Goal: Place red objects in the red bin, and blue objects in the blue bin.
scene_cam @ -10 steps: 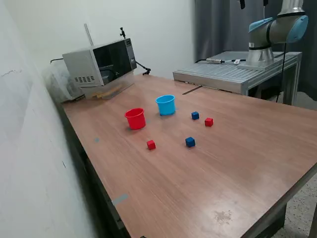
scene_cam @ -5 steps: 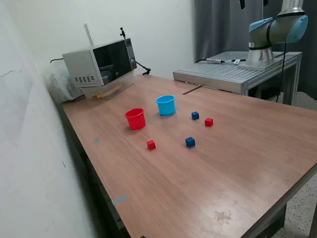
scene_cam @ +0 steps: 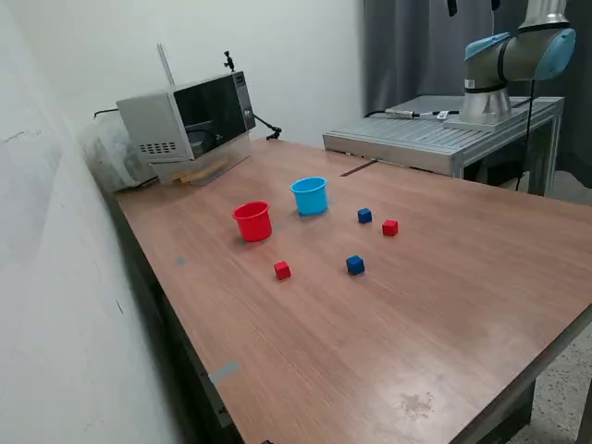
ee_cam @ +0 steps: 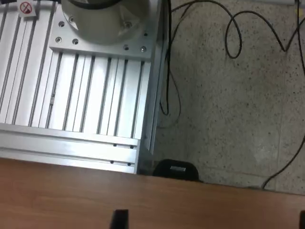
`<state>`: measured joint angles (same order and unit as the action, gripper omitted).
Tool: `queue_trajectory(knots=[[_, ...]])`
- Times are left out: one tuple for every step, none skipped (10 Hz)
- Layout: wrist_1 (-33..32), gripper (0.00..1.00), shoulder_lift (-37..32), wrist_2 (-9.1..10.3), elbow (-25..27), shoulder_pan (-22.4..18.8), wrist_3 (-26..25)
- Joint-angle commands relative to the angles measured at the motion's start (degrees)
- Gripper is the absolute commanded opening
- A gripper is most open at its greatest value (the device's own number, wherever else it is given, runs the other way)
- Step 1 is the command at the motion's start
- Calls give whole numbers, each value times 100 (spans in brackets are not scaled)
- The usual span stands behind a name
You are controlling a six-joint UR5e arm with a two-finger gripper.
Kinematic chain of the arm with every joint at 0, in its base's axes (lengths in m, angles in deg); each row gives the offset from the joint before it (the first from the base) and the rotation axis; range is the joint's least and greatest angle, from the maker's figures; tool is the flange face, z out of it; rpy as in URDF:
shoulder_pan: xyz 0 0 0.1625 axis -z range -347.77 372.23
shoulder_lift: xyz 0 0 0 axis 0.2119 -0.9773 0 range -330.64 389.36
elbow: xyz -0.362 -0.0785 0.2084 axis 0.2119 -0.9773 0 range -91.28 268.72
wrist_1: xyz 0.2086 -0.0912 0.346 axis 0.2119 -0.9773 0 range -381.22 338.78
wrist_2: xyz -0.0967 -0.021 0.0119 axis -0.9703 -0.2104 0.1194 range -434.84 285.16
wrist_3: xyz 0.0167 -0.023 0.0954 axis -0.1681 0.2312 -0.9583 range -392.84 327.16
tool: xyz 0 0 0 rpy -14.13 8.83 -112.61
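Nothing is sorted yet, as far as we can judge: all four cubes lie on the bare table (scene_cam: 444, 305), and neither cup shows anything inside from the exterior view, though we cannot see to the bottom of either.

One red cube (scene_cam: 282, 269) sits in front of the red cup (scene_cam: 252, 221), near it but apart. The other red cube (scene_cam: 390, 227) lies off toward the exterior view's right, just beside a blue cube (scene_cam: 364, 215), the two close but not touching. The second blue cube (scene_cam: 355, 265) rests nearer the camera, between the two red ones. The blue cup (scene_cam: 310, 195) stands upright just beside the red cup, on its right in the exterior view, and both cups are open side up.

So we still have four picks and four drops ahead of us, two into each cup.

Behind the cups a microwave (scene_cam: 185, 120) stands at the far end of the table by the wall. The arm's base (scene_cam: 504, 69) is mounted on a ribbed metal stand (scene_cam: 435, 139) at the far right of the exterior view, well apart from the cubes. The wrist view looks down on that stand (ee_cam: 71, 109), the floor with cables (ee_cam: 228, 33) and the table edge (ee_cam: 143, 200); only dark tips (ee_cam: 119, 220) show at the frame edge, far apart, so the gripper is spread open. It carries nothing that we can see.
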<state>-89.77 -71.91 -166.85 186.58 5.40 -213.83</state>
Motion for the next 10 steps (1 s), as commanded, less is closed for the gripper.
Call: queue_trajectory(knots=[[-680, 100, 99, 8, -179, 15, 12], [-1147, 100, 203, 16, -267, -2, -14], [-1482, 100, 257, 34, -346, 32, -84], [-1999, 100, 214, 25, -347, 42, -424], [-2073, 100, 222, -10, -356, -11, -723], [-2092, 100, 222, -19, -382, 59, -883], [-2283, 100, 239, -10, -312, 68, -989], [-2572, 100, 344, -1, -242, 68, -1042], [-2958, 100, 467, 8, -93, 68, -1121], [-3292, 100, 599, -1, 4, 68, -1122]])
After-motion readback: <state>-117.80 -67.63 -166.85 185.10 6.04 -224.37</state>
